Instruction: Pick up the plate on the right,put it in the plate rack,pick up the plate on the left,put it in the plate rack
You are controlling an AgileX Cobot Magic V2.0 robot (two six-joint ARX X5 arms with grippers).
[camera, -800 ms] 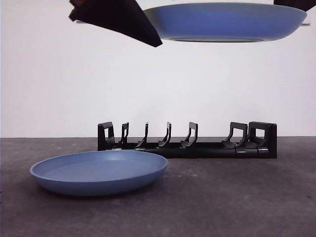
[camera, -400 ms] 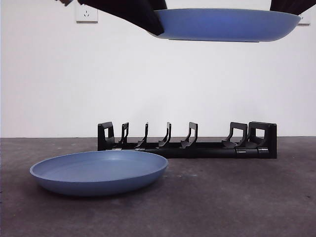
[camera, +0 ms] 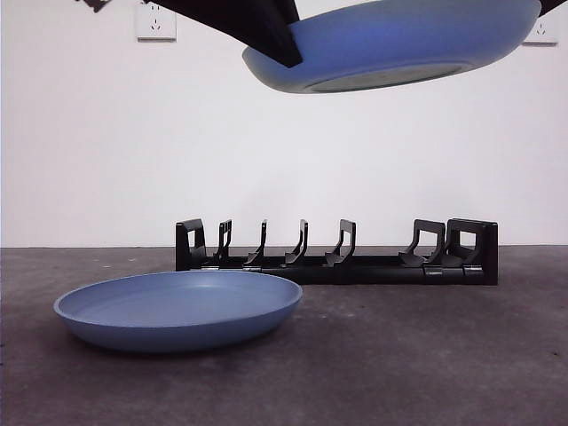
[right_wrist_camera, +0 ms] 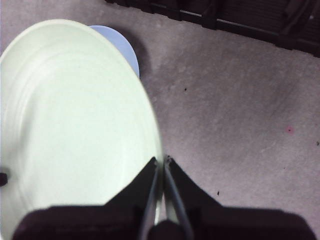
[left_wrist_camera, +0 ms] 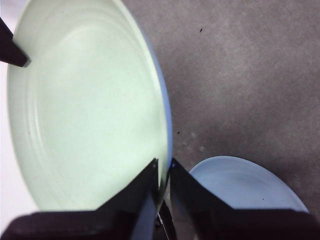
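A blue plate (camera: 399,44) hangs high above the table, tilted with its left side lower so its underside shows. My left gripper (camera: 280,44) is shut on its left rim (left_wrist_camera: 162,170). On the opposite rim my right gripper (right_wrist_camera: 163,161) is shut too, showing only as a black tip (camera: 555,4) at the top corner. The held plate (left_wrist_camera: 85,115) (right_wrist_camera: 70,125) looks pale from both wrists. A second blue plate (camera: 177,311) (left_wrist_camera: 245,185) (right_wrist_camera: 117,42) lies flat on the table at the left. The black plate rack (camera: 337,257) (right_wrist_camera: 225,15) stands behind it, with nothing in its prongs.
The dark grey table (camera: 426,355) stretches bare to the right of the lying plate. A white wall with a socket (camera: 155,19) rises behind the rack.
The held plate has tipped from level: its left side dropped and its right side rose, so the underside now shows. The lying plate and the rack have not moved.
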